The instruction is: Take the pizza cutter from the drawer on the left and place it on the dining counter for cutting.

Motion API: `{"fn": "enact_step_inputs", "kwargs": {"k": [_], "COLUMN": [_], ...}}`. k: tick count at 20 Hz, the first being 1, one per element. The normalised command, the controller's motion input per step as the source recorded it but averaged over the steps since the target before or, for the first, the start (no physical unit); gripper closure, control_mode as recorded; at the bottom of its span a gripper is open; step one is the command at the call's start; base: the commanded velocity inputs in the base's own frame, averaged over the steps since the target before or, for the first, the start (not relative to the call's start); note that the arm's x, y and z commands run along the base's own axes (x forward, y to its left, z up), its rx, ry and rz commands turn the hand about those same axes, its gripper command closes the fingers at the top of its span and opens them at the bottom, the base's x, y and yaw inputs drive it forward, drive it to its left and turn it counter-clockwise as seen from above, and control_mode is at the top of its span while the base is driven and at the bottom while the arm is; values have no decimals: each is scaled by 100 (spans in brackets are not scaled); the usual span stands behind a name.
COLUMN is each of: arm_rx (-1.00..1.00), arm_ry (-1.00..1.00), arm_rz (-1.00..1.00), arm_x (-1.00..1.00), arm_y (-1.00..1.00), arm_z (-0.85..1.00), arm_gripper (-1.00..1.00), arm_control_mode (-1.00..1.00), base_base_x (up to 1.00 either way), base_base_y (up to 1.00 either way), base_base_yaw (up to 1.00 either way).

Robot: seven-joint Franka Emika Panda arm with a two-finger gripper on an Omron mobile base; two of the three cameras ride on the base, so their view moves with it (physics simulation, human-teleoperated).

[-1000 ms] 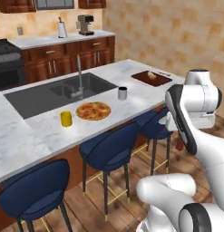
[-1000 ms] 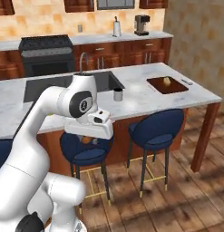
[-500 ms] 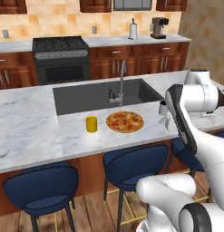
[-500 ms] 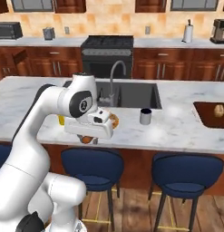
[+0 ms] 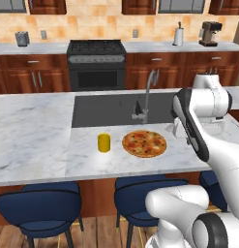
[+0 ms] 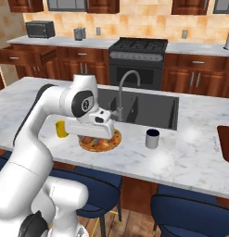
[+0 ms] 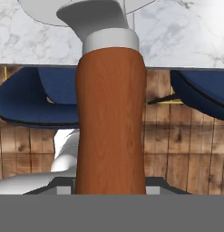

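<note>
— What has changed over the last second?

— The whole picture has slid sideways, so the base has turned left to face the dining counter (image 5: pixel 34 131); nothing on it has moved. The stove on the far wall now sits almost dead ahead, where before the view looked down the counter at an angle.

— Left to right on the counter?

— Bare marble, then the yellow cup (image 5: pixel 104 143), the pizza (image 5: pixel 144 144) just right of it, the sink (image 5: pixel 121 109) and faucet (image 5: pixel 146 94) behind them, and a silver-grey cup (image 6: pixel 152 139) further right.

— And the pizza cutter (image 7: pixel 111 122)?

— In the gripper (image 6: pixel 90 135), whose jaws pinch the wooden handle; in the hand view the handle runs up the middle with the silver blade at the top. The hand hangs at the counter's near edge, by the pizza.

— Meaning?

— The carry looks nearly finished. I judge that what remains is reaching over the marble and setting the cutter down near the pizza.
</note>
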Motion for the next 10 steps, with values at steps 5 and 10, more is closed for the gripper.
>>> {"fn": "enact_step_inputs", "kwargs": {"k": [5,10], "arm_rx": [0,0], "arm_ry": [0,0], "arm_rz": [0,0], "arm_x": [0,0], "arm_y": [0,0], "arm_z": [0,0], "arm_gripper": [100,100], "arm_control_mode": [100,100], "base_base_x": [64,31], "base_base_y": [-7,0], "base_base_yaw": [-4,-37]}}
